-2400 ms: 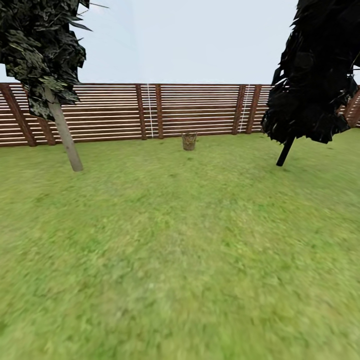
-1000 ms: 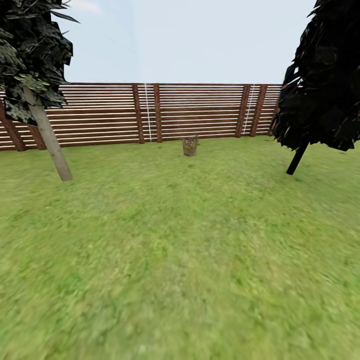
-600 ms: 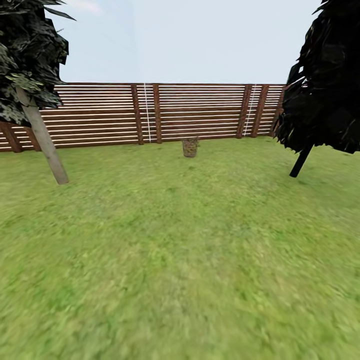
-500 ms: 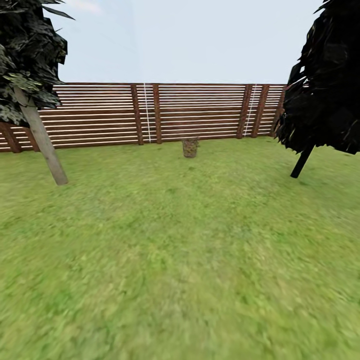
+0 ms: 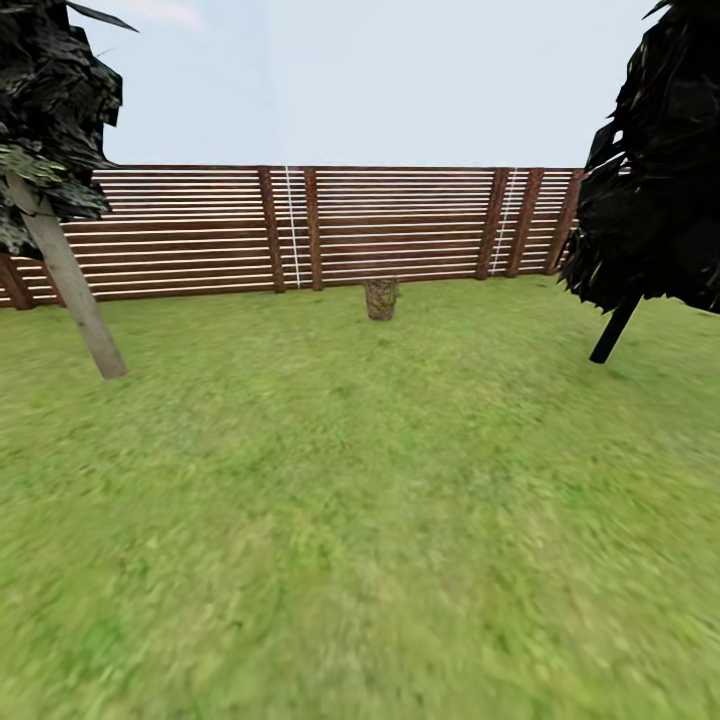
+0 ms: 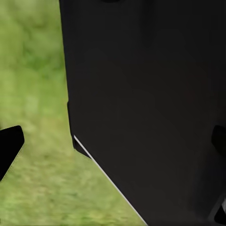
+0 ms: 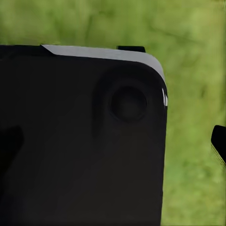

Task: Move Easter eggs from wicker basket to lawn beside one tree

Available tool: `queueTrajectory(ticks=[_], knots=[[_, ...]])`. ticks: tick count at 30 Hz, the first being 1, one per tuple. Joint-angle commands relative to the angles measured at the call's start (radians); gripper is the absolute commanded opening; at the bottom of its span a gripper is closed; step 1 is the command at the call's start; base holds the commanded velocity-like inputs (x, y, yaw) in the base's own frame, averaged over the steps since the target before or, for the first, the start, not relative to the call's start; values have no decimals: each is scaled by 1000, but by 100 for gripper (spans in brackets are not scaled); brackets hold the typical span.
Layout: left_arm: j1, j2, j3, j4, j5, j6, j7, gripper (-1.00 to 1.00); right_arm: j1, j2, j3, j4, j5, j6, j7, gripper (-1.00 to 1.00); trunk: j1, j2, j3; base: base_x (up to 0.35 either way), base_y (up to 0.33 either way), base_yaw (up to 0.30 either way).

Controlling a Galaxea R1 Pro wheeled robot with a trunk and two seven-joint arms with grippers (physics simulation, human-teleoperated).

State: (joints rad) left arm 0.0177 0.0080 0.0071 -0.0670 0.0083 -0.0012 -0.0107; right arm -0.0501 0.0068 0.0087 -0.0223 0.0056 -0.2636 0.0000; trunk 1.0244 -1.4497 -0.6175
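Far ahead in the head view, the small wicker basket (image 5: 381, 298) stands on the lawn (image 5: 360, 520) just before the fence. It is too distant to make out any eggs in it. A tree (image 5: 68, 285) with a leaning pale grey trunk and dark leaf clusters rises at the left. In the left wrist view, my left gripper (image 6: 114, 141) is open, its black fingertips (image 6: 9, 147) wide apart over grass and my dark body panel. The right gripper (image 7: 113, 141) is likewise open, with a fingertip (image 7: 219, 141) at the picture's edge.
A brown slatted wooden fence (image 5: 200, 230) closes off the back of the garden. A very dark tree (image 5: 660, 170) with a thin black trunk (image 5: 613, 330) stands at the right. Open grass stretches between me and the basket.
The whole view has advanced toward the fence: the basket looks slightly bigger and both trees have slid outward, which is my own travel, not theirs.
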Motion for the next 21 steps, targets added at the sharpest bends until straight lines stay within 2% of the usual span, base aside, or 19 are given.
queueTrajectory(ticks=[1,21], knots=[[1,1,1,-2,1,0,-1,100,-1,0,1,1,-1,-3,0,100,1,0,-1,341,0,0],[1,1,1,-2,1,0,-1,100,-1,5,-4,0,-4,-4,1,100,1,0,-1,341,0,0]])
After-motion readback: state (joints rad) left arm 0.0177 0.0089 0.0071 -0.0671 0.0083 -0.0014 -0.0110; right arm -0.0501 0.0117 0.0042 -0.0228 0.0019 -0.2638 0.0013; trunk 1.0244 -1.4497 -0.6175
